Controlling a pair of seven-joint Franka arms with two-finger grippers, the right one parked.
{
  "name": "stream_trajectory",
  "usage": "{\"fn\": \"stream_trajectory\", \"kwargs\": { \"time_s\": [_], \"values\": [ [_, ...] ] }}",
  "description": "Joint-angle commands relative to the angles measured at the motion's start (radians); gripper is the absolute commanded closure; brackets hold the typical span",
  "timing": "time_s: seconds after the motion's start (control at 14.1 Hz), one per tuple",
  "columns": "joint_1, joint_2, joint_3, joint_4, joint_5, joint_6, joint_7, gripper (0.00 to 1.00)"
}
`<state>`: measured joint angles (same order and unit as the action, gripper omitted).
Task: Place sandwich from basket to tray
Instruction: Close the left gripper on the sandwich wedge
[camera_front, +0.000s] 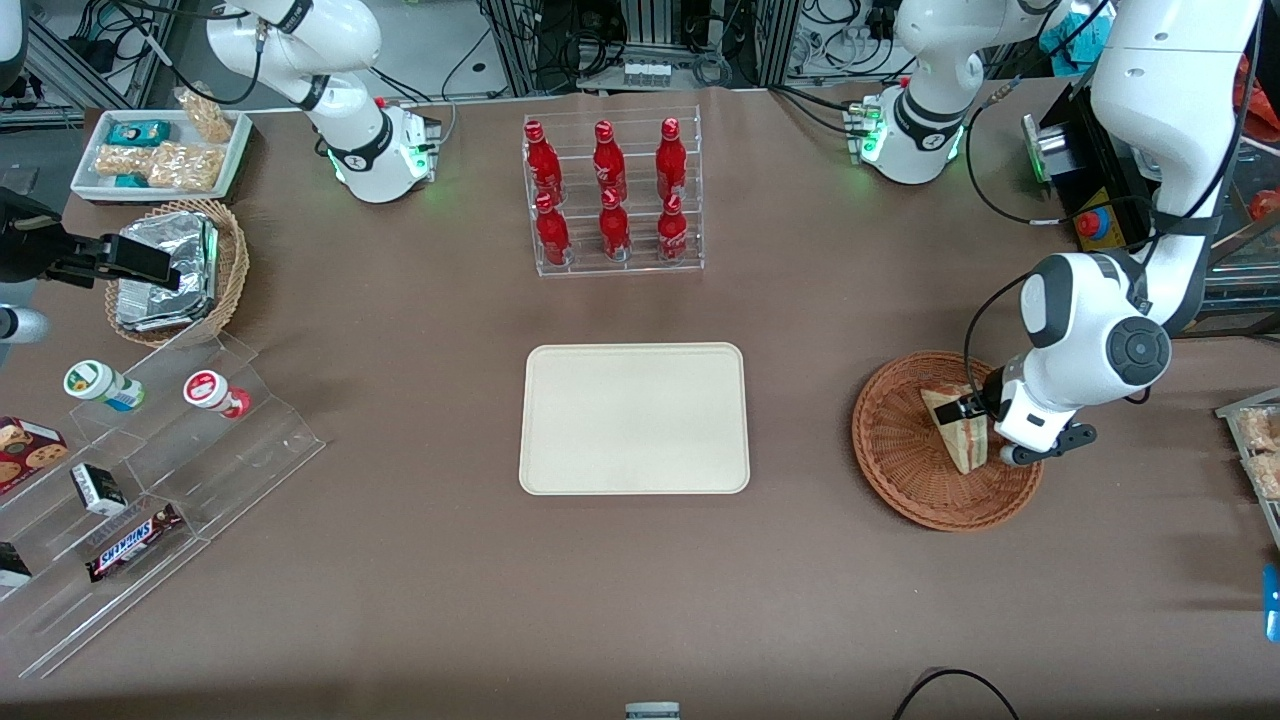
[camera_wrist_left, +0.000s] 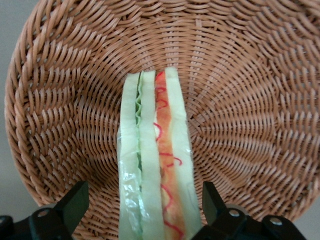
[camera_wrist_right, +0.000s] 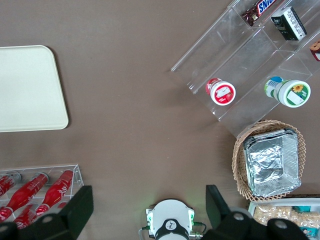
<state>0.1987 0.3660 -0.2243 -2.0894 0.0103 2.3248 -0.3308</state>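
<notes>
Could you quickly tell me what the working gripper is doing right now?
Gripper: open, straddling the sandwich in the basket, not yet gripping.

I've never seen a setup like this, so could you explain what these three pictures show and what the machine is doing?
Two white robot arms stand at a brown table. One picture looks at them from the front; the other two come from cameras on each arm's wrist. The working arm's pincer is lowered into the reddish wicker basket, its fingers open on either side of a wedge sandwich, not yet gripping it. The cream tray lies beside the basket. A rack of red bottles stands farther from the front camera.
</notes>
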Motion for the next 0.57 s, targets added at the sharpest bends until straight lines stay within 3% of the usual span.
{"fn": "stream_trajectory", "kwargs": {
  "time_s": [0.0, 0.14, 0.5],
  "values": [
    [0.005, -0.018, -0.004, -0.021, 0.003, 0.022, -0.031, 0.02],
    [0.004, -0.015, -0.004, -0.021, 0.003, 0.016, -0.048, 0.33],
    [-0.007, -0.015, -0.009, -0.02, 0.005, 0.015, -0.086, 0.75]
  ]
}}
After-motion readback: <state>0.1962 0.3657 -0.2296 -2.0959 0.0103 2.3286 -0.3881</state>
